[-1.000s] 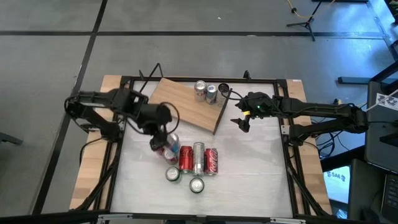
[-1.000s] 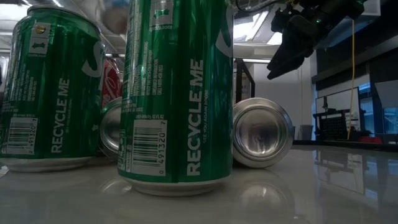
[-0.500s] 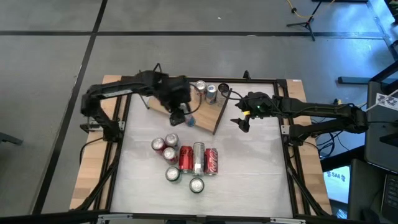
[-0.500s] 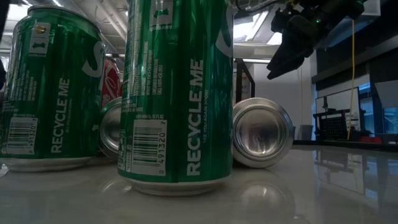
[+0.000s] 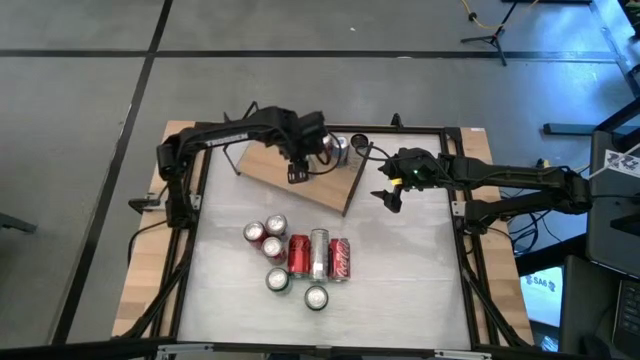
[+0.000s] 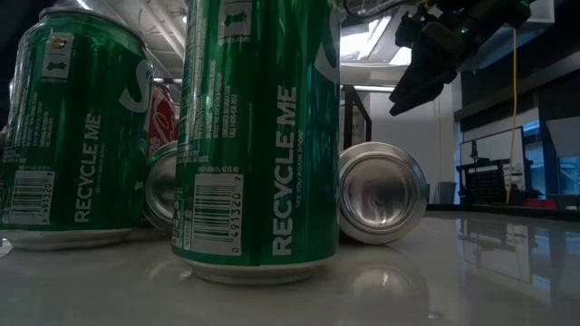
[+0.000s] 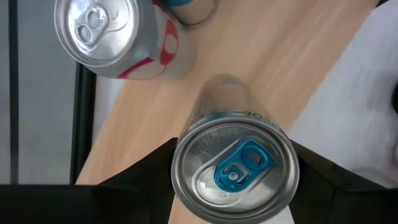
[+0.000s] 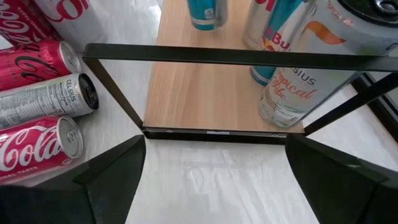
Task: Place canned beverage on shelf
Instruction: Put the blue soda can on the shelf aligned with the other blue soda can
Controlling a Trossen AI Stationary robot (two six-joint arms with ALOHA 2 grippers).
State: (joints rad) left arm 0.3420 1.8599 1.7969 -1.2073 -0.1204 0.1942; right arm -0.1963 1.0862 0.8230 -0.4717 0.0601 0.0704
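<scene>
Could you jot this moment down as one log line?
left gripper: holds can above shelf | right gripper: open, waiting beside shelf

Pale tabletop [image 5: 400, 290], grey floor [image 5: 80, 120]

From above, the left hand [image 5: 297, 172] covers the can it carries over the shelf [image 5: 270, 160]. In the low view, two big green cans [image 6: 258, 136] block most of the worktop [image 6: 435, 272]. The nearer one's top is cut off.
</scene>
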